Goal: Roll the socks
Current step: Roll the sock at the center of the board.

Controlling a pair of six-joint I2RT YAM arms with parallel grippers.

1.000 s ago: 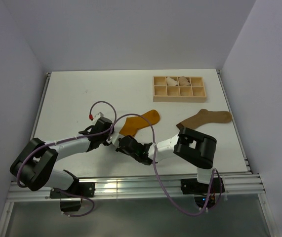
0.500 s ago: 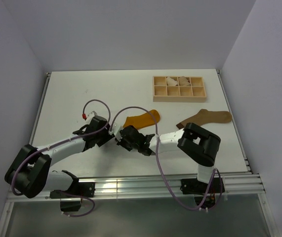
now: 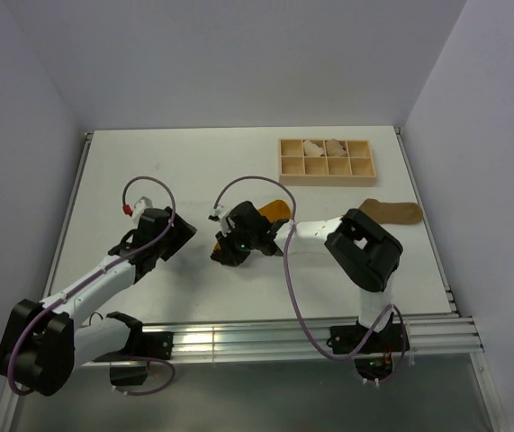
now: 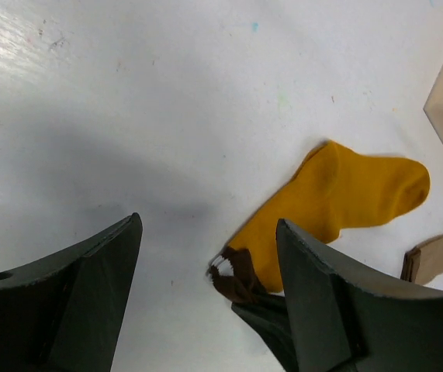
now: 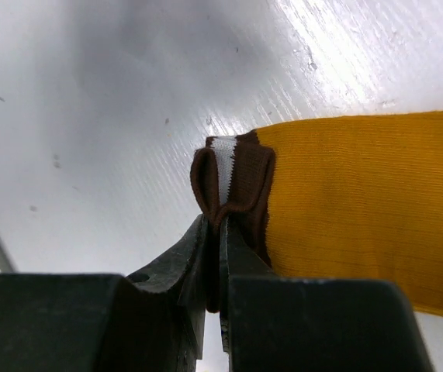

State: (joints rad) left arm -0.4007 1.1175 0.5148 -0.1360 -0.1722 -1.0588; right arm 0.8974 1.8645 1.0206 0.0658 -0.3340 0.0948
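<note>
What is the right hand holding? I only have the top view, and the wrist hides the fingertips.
Observer: In the right wrist view, the right hand is shut on the orange sock, pinching its cuff.
Operator: Cuff flat or folded?
Observer: Folded over on itself. It is brown with a white stripe.
Operator: Left hand holding anything?
Observer: No. In the left wrist view, the left hand is open and empty, over the table.
</note>
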